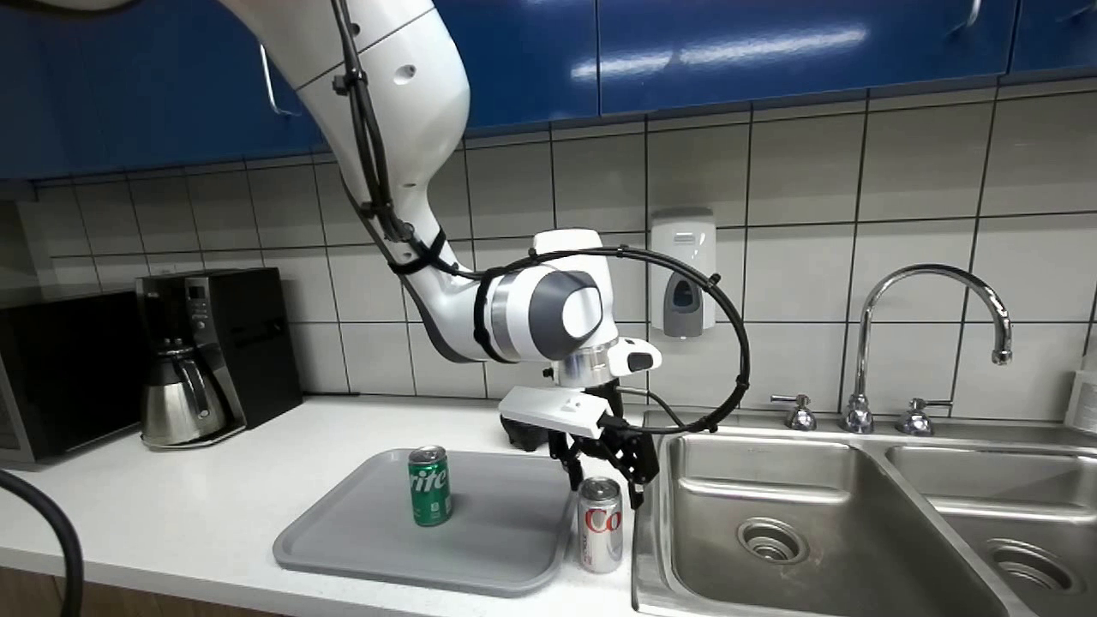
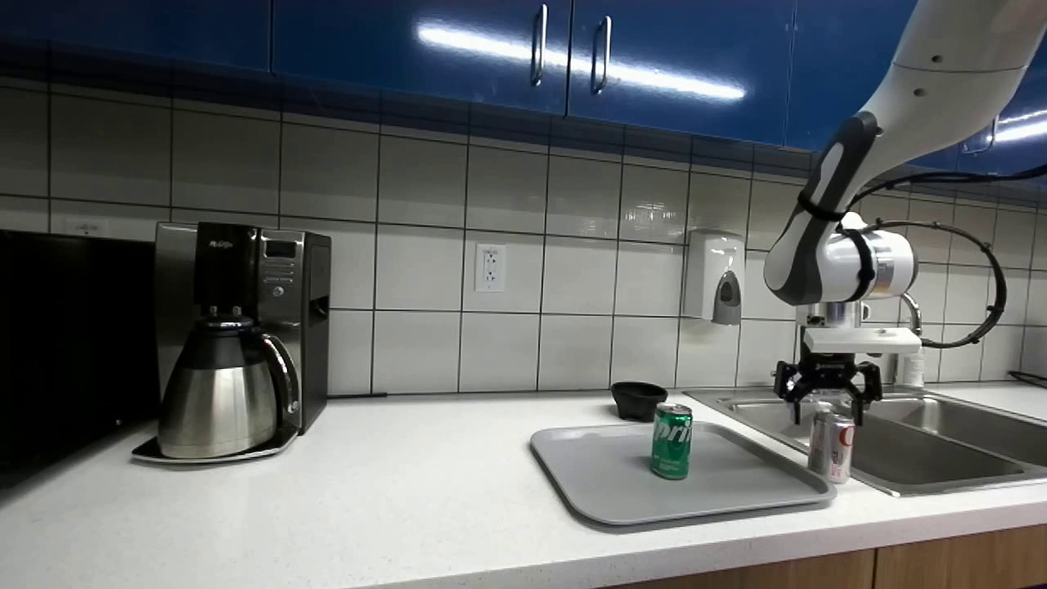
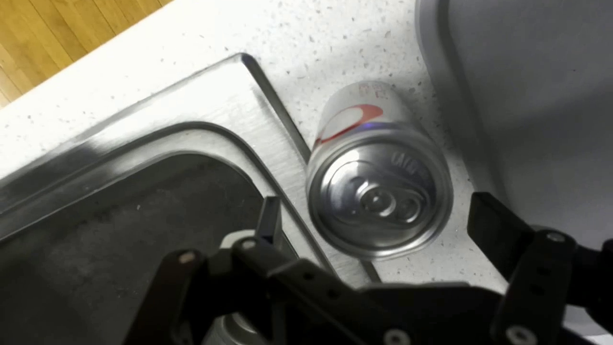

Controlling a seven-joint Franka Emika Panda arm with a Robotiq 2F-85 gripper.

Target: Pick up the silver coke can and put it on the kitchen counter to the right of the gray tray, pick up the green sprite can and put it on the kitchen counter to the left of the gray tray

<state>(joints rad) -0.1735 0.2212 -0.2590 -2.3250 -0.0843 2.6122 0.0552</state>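
The silver coke can stands upright on the kitchen counter, in the narrow strip between the gray tray and the sink. It also shows in an exterior view and in the wrist view. My gripper is open and points down at the can's top. In the wrist view its fingers stand on either side of the can top, with gaps on both sides. The green sprite can stands upright on the tray in both exterior views; it is out of the wrist view.
The steel double sink lies right beside the silver can, with a faucet behind it. A black bowl sits behind the tray. A coffee maker and a dark appliance stand at the far left. A soap dispenser hangs on the wall.
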